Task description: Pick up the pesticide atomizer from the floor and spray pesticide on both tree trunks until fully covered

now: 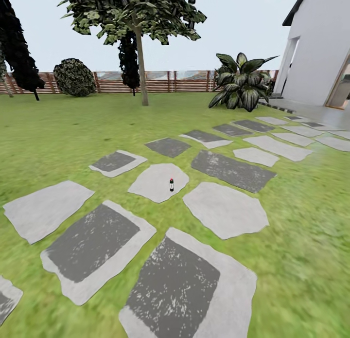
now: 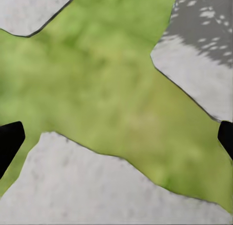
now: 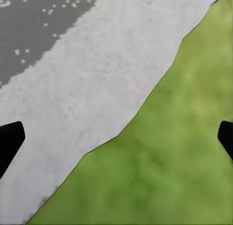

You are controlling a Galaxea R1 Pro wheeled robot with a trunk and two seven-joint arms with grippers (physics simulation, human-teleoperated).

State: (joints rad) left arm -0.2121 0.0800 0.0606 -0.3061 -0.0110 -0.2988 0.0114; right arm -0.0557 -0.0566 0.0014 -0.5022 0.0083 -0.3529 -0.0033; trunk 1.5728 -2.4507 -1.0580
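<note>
Ahead, I'm seeing the garden lawn [image 1: 58, 133] stretching far to the tree [image 1: 141, 61]; the atomizer [image 1: 171, 185] is standing upright on a pale stepping stone [image 1: 153, 182]. Both tools, left tool [image 2: 116, 137] and right tool [image 3: 116, 137], are hanging wide open, holding nothing.

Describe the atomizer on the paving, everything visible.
The pesticide atomizer is a small, slim dark bottle with a red cap and a pale band around its body. It stands upright near the right edge of a light grey stepping stone, some way ahead on the path. Only the stone touches it. Finer detail is too small to tell.
</note>
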